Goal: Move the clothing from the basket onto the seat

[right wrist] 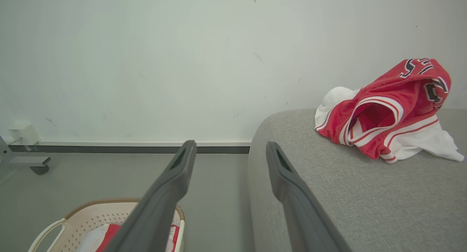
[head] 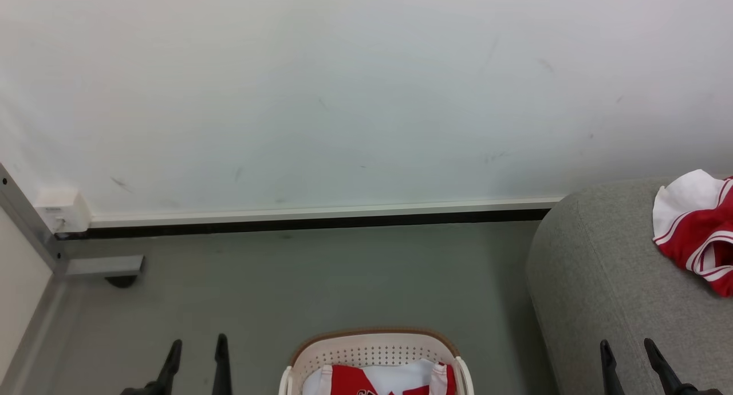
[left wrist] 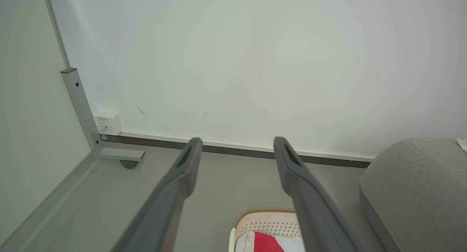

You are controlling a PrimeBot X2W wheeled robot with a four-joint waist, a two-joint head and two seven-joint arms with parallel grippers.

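— Where do your fingers stand?
— My left fingers (head: 221, 362) rise at the lower left of the head view and my right fingers (head: 658, 365) at the lower right. Each pair is parted with a clear gap and has hold of nothing.

— And the clothing?
— It's split. Some red-and-white clothing (head: 366, 380) lies in the basket (head: 372, 333) at bottom centre, which sits on the floor (head: 315, 280) between my two pairs. One crumpled jersey (right wrist: 386, 109) already sits on the seat (right wrist: 328, 186), at the right of the right wrist view.

— So which step is this?
— I judge I'm between trips, with the next pickup due. That calls for bending down, bringing one pair over the basket and pinching a fold. Then I'd lift it clear and carry it right to the seat.

— Which way do things lie?
— The jersey is a heap spread mostly left to right across the frame, with a striped opening gaping toward the lower left. What's in the basket is cut off by the bottom edge, so I cannot tell its long axis.
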